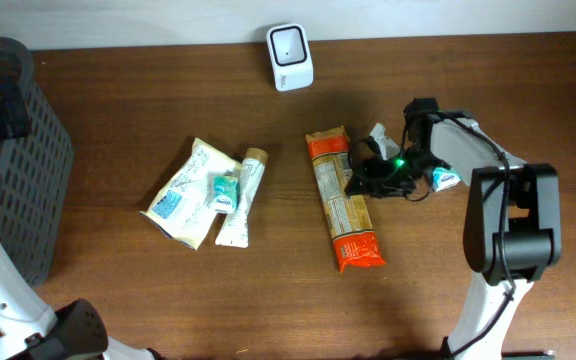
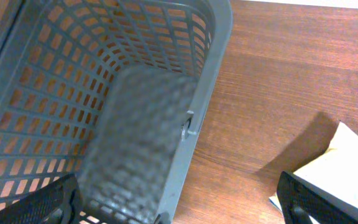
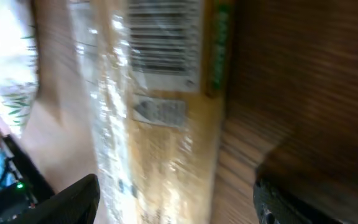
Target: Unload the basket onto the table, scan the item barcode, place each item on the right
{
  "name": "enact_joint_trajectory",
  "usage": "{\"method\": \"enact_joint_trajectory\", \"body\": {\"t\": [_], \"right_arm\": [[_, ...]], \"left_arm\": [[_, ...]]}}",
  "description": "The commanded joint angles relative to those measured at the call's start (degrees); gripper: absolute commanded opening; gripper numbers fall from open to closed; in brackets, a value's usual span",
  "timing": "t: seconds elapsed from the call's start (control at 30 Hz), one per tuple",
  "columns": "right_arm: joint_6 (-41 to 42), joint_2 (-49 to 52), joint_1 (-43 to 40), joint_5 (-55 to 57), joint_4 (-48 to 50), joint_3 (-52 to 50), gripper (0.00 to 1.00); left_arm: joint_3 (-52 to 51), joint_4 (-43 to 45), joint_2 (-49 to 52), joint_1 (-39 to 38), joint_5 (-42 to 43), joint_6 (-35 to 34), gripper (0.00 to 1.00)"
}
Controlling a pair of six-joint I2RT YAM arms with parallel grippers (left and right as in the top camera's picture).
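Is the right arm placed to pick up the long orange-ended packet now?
Likely yes: the right tool sits open right beside the packet, nothing between them, and the barcode faces up.

Right of the orange packet [image 1: 344,200], the right arm [image 1: 508,215] is seen built of white links and rounded black joint housings. A small green light [image 1: 400,163] is lit nearest the packet, among looped black cables [image 1: 373,182]. Far left of the packet, the left arm [image 1: 3,290] is likewise finished in white and black.
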Motion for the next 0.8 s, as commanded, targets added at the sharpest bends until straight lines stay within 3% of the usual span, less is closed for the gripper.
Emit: {"method": "enact_joint_trajectory", "body": {"t": [0.0,0.07,0.17,0.27,0.33,0.43,0.53,0.67,0.77], "right_arm": [[-1.3,1.7,0.2,-4.1,5.7,-5.5,0.78],[-0.6,1.7,0.8,-4.1,9.3,-8.6,0.74],[2.2,1.7,1.6,-4.1,13.4,-11.7,0.58],[5.0,1.7,1.5,-4.1,15.3,-12.8,0.23],[5.0,1.7,1.4,-4.7,15.4,-12.7,0.09],[5.0,0.5,1.4,-8.2,13.1,-10.2,0.04],[5.0,-3.2,1.7,-2.3,3.5,-3.4,0.04],[16.9,-7.5,8.6,28.3,-13.1,10.6,0.04],[28.9,-7.0,19.8,52.9,-16.0,13.2,0.04]], "left_arm": [[0.1,0.1,0.0,0.4,0.2,-0.8,0.99],[0.1,0.1,0.0,0.4,0.2,-0.8,0.99],[0.1,0.1,0.0,0.3,0.2,-0.8,0.99],[0.1,0.1,0.0,0.4,0.2,-0.8,0.99],[0.1,0.1,0.0,0.4,0.2,-0.8,0.99],[0.1,0.1,0.0,0.3,0.2,-0.8,0.99],[0.1,0.1,0.0,0.4,0.2,-0.8,0.99],[0.1,0.1,0.0,0.3,0.2,-0.8,0.99],[0.1,0.1,0.0,0.3,0.2,-0.8,0.99]]}}
